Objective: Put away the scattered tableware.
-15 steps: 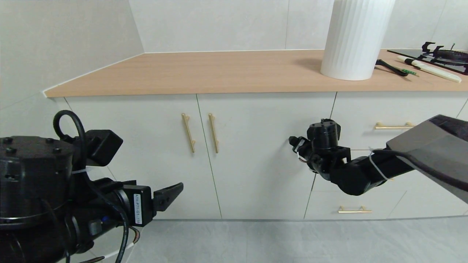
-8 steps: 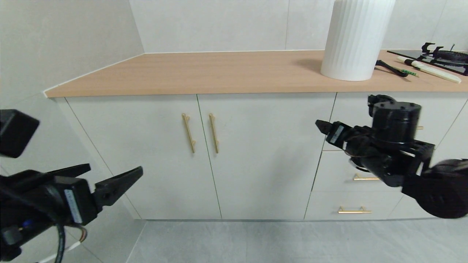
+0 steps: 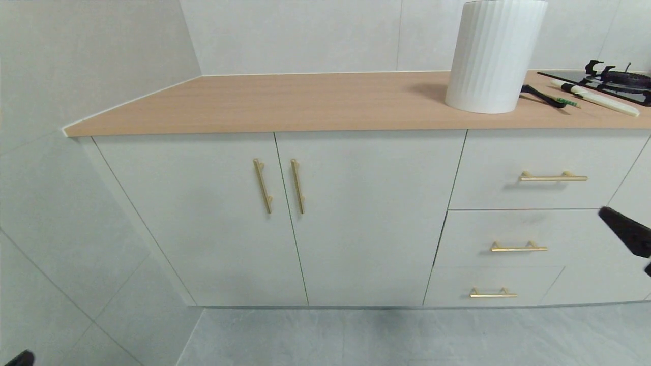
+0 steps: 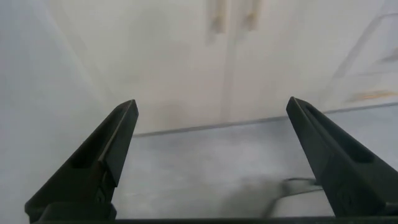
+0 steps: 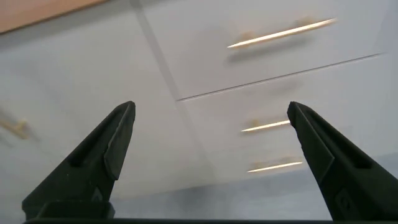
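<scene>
On the wooden countertop (image 3: 285, 101), at its far right, lie a black utensil (image 3: 544, 95), a thin green-tipped stick (image 3: 567, 100) and a long white utensil (image 3: 595, 96). A tall white ribbed container (image 3: 491, 56) stands just left of them. My right gripper (image 5: 210, 107) is open and holds nothing; it hangs low in front of the drawers, well below the counter. One of its dark fingers (image 3: 628, 236) pokes in at the right edge of the head view. My left gripper (image 4: 210, 106) is also open and holds nothing, low near the floor and facing the cabinet doors.
A black stove (image 3: 618, 79) sits at the counter's far right corner. Below the counter are two doors with gold handles (image 3: 279, 185) and three drawers with gold handles (image 3: 553, 177). A tiled wall closes off the left side. The grey floor (image 3: 407, 335) lies in front.
Both arms have drawn back out of the head view's middle: the left one down and to the left, the right one to the right edge. Both grippers stay open.
</scene>
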Available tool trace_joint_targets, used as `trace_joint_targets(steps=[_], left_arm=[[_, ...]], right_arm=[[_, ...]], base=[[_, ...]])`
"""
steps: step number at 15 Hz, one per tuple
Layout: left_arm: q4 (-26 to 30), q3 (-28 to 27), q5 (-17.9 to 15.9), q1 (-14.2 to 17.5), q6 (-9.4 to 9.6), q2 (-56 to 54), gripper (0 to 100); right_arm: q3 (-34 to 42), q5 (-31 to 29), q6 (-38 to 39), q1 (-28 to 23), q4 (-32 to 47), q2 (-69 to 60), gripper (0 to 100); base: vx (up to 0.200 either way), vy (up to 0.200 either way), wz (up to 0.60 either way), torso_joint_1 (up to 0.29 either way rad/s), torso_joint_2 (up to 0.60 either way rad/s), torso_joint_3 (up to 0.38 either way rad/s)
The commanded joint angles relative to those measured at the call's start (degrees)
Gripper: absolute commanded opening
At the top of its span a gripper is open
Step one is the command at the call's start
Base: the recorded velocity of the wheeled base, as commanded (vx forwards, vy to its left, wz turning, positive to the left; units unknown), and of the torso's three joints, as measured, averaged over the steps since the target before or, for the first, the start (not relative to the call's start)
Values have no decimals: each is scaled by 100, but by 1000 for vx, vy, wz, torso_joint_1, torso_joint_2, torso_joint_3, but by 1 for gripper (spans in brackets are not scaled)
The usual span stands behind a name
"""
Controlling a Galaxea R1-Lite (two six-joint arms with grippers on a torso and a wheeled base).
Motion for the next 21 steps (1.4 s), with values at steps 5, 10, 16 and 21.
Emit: trace_joint_targets(steps=[5,10,16,21], left_arm=[[443,464,23,1534,523,-1840,100],[-313,1404,365,2465,646,-2201,100],[-1227,2652,-39,2553,751,-2394,100],[-1333,2767,-1375,2518,-400,-2368,100]], right_arm=[[502,-34,-2196,-923,3447,-5099,100],[1310,-658,-2293,-1749,2586,-5591,100],[1521,520,-1317,-1706,3983,-5661,100],[1504,2392,-1274,-1688,4326,-5661,100]], base=[[0,0,0,0,0,0],[0,0,0,0,0,0],[0,0,0,0,0,0],[0,0,0,0,0,0]])
